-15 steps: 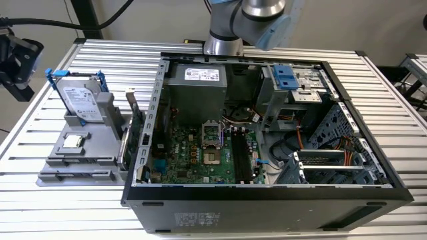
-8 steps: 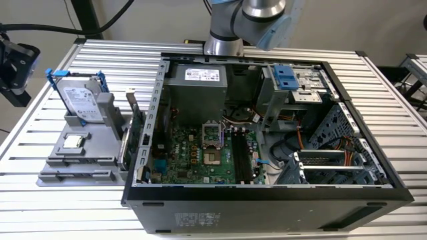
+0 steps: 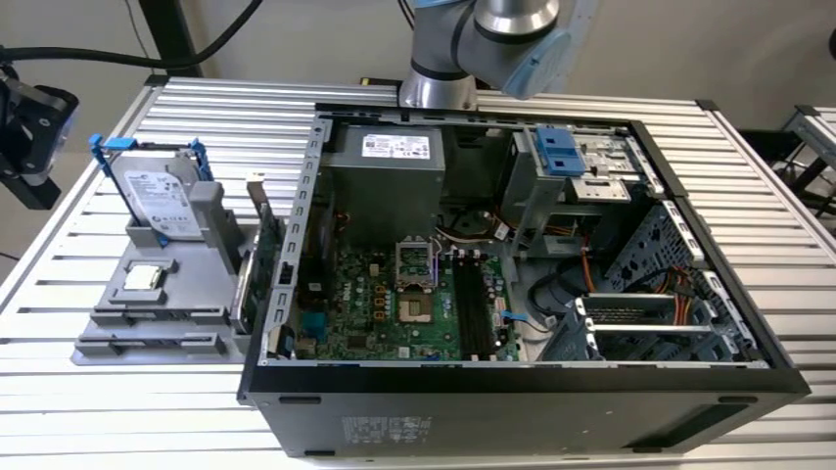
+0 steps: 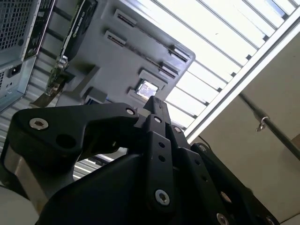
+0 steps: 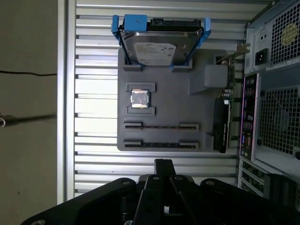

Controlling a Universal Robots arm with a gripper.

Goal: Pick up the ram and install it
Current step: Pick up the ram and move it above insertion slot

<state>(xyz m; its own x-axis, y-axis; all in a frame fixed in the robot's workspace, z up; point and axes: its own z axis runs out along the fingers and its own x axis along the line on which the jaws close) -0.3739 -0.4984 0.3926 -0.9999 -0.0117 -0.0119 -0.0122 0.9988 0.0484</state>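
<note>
Gripper (image 5: pixel 163 163) of mine's pinched shut, empty, near the grey plastic tray (image 5: pixel 173 108); thin dark ram stick (image 5: pixel 159 126) sits untouched in it. Guess I'd open up first.

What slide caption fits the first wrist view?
Gripper faces the gray fixture tray holding two ram sticks, a CPU chip, a hard drive and a graphics card.

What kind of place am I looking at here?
Probably a robotics test bench for computer assembly: a robot arm stands by an open computer case on a slatted metal table, with a gray holder of parts beside it.
</note>
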